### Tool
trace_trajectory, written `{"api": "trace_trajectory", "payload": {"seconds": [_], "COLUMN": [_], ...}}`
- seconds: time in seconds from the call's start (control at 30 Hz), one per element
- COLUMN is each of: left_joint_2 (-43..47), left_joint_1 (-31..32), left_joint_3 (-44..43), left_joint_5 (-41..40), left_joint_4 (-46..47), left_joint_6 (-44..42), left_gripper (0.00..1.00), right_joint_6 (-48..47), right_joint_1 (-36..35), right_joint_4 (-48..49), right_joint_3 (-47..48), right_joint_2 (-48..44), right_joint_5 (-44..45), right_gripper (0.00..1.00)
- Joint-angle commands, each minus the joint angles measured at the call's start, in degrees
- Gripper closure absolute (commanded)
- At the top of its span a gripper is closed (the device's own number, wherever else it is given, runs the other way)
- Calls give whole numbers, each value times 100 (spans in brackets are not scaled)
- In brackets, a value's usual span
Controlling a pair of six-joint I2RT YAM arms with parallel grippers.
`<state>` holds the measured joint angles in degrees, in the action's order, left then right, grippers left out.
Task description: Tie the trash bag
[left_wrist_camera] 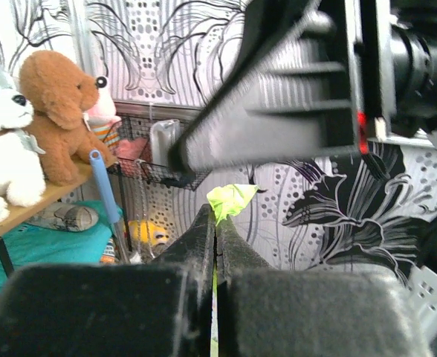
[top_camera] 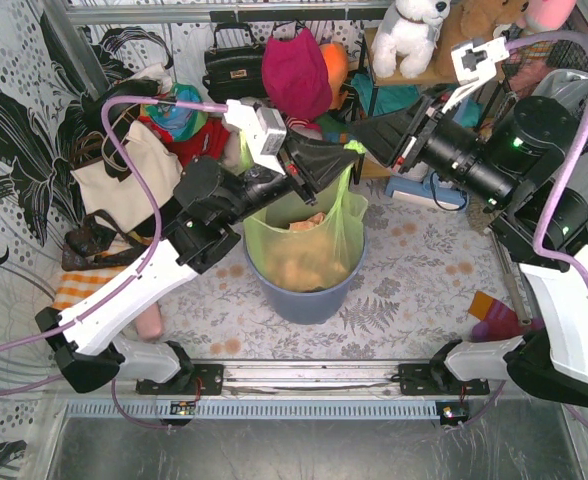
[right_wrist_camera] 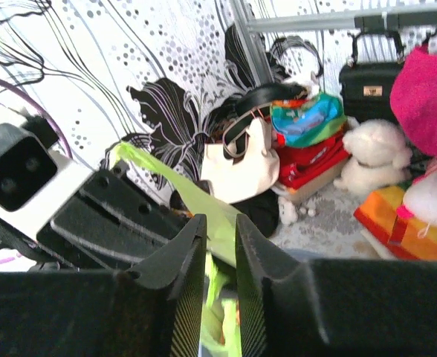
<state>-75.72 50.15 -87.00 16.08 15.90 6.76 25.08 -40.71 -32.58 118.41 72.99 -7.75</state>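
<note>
From above, the trash bag (top_camera: 314, 235) sits in a round blue bin (top_camera: 309, 298) at the middle of the patterned table (top_camera: 414, 260). Its thin light-green film is see-through, and tan-brown paper shows inside. One side of the rim is drawn up into a narrow peak above the bin. The left gripper (top_camera: 336, 165) and the right gripper (top_camera: 366, 132) meet nose to nose at that peak.

In the left wrist view, the two black fingers (left_wrist_camera: 196, 245) are pressed together with no gap. A thin strip of green film is pinched in the seam. A crumpled, bright yellow-green tuft sticks out just past the tips. The other gripper fills the upper part of this view, dark and blurred.

In the right wrist view, the fingers (right_wrist_camera: 185, 253) stand slightly apart with green film in the narrow gap between them. I cannot tell whether they press it. From there the film runs up and left as a taut, flat band to the left gripper's black jaws.
</note>
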Motion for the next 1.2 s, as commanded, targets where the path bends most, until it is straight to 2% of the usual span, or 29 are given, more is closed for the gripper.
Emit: {"api": "trace_trajectory", "payload": {"seconds": [0.0,0.2,0.33,0.43,0.8,0.9,1.07,1.17], "left_joint_2": [347,403,374,387,498,538,556,550], "left_joint_1": [-5,2,2,2,3,3,3,3], "left_joint_3": [234,231,182,212,406,441,463,456], "left_joint_5": [566,1400,1685,1784,2036,2056,2053,2063], "left_joint_4": [307,99,-66,-150,-316,-308,-307,-307], "left_joint_6": [-105,-100,-64,-62,-9,1,9,29], "left_gripper": [100,100,100,100,100,100,100,100], "right_joint_6": [-302,-912,-1124,-1009,-644,-595,-557,-565], "right_joint_1": [-16,-16,-16,-16,-66,-78,-95,-121], "right_joint_4": [255,-163,-404,-124,659,758,770,751], "right_joint_3": [653,1944,2895,2876,2637,2647,2621,2615], "right_joint_2": [358,1326,2027,2221,2779,2834,2868,2878], "right_joint_5": [-297,-1337,-2301,-2939,-4160,-4223,-4171,-4076], "right_gripper": [76,58,49,46,38,39,52,57]}}
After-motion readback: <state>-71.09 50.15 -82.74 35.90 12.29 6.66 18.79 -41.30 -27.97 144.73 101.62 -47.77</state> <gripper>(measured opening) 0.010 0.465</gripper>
